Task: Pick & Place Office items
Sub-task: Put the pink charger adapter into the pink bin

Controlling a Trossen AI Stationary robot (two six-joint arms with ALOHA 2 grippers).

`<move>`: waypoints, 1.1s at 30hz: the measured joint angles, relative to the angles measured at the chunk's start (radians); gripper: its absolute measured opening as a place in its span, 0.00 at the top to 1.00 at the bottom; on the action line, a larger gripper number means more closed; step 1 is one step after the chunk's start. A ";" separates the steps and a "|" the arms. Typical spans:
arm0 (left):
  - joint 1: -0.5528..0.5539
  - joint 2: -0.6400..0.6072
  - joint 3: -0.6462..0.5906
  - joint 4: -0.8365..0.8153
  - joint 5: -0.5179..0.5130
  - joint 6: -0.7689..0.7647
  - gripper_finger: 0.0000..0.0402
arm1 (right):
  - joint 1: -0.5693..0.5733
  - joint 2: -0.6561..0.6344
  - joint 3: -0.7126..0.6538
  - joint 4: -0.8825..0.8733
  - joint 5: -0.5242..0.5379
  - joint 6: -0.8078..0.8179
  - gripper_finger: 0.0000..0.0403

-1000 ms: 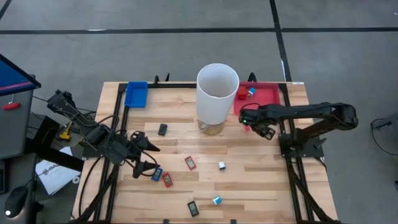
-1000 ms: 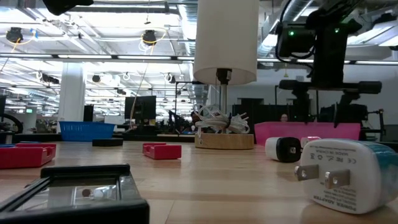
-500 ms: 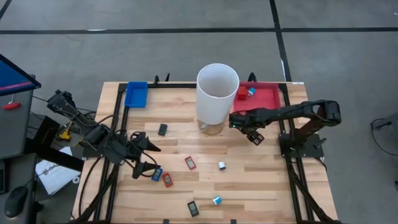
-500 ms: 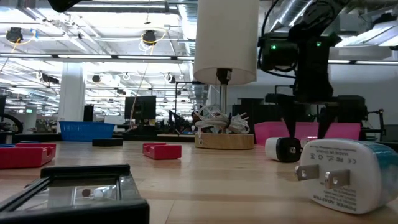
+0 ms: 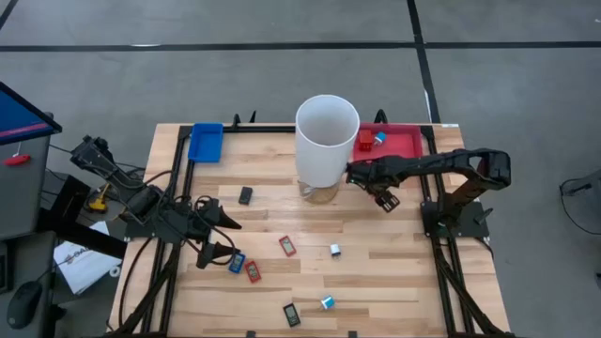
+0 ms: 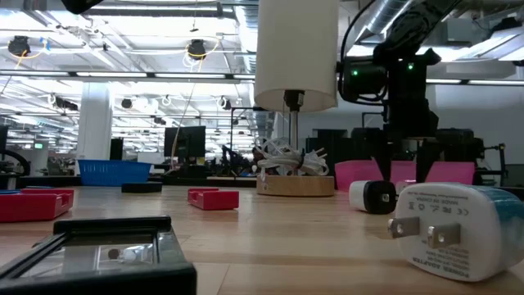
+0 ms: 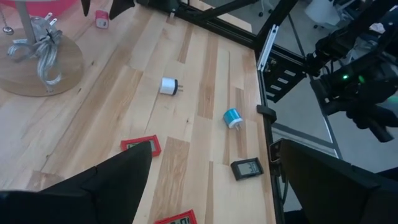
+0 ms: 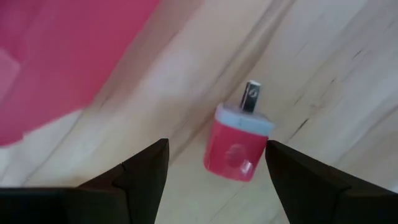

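Red plug (image 8: pixel 237 147) between the spread fingers of the right gripper (image 8: pixel 214 180), nothing gripped.
Both wrist views show it, lying on the wood beside the red tray (image 5: pixel 402 145); from above the gripper (image 5: pixel 382 192) hides it. Left gripper (image 5: pixel 221 235) waits open near the blue piece (image 5: pixel 236 263).

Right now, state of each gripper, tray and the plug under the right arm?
Right gripper: open, straddling the red plug.
Red plug: on the table beside the red tray, prongs up, not gripped.
Left gripper: open, empty.
Red tray: holds two plugs.
Blue tray: empty.
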 joint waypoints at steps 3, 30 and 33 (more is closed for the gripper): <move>0.000 0.000 0.000 0.001 0.000 -0.006 0.13 | -0.012 0.000 0.000 -0.011 -0.002 -0.002 0.36; 0.000 0.000 0.000 0.019 0.004 -0.006 0.13 | 0.032 -0.001 -0.079 0.033 -0.042 0.009 0.50; 0.000 0.000 0.000 0.019 0.008 -0.006 0.13 | 0.044 -0.001 -0.079 0.019 -0.030 0.014 0.63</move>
